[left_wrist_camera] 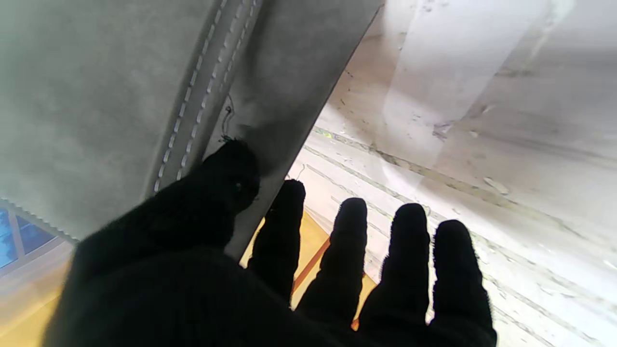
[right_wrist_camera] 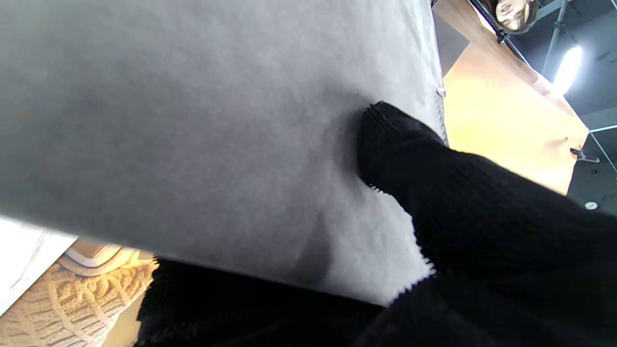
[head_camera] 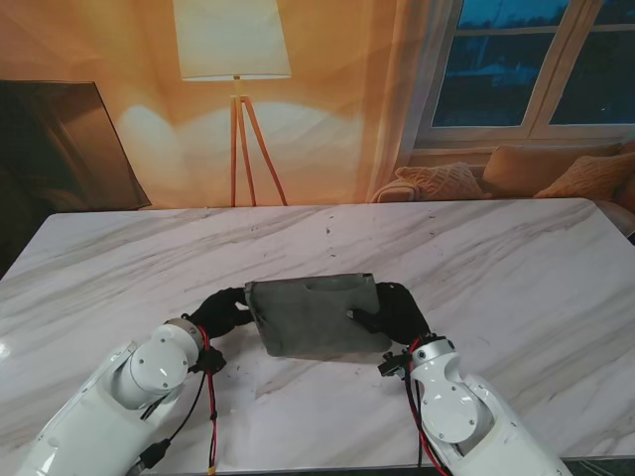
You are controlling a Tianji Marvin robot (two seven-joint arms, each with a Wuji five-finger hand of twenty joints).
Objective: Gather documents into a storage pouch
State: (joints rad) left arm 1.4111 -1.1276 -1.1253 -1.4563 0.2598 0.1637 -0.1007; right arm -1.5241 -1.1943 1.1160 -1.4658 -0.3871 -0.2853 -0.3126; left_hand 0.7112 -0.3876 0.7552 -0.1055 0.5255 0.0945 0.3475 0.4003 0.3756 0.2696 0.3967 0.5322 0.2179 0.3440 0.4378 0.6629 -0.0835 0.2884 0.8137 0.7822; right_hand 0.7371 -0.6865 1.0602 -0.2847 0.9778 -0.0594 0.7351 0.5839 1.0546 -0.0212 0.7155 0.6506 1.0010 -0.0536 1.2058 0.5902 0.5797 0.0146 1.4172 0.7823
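Grey felt pouch (head_camera: 316, 315) held just above the marble desk (head_camera: 516, 268), between both black-gloved hands. Left hand (head_camera: 220, 310) part open at the pouch's left edge, thumb on top, fingers (left_wrist_camera: 409, 250) spread underneath. Right hand (head_camera: 397, 312) clamped on the right edge, thumb pressing the felt.
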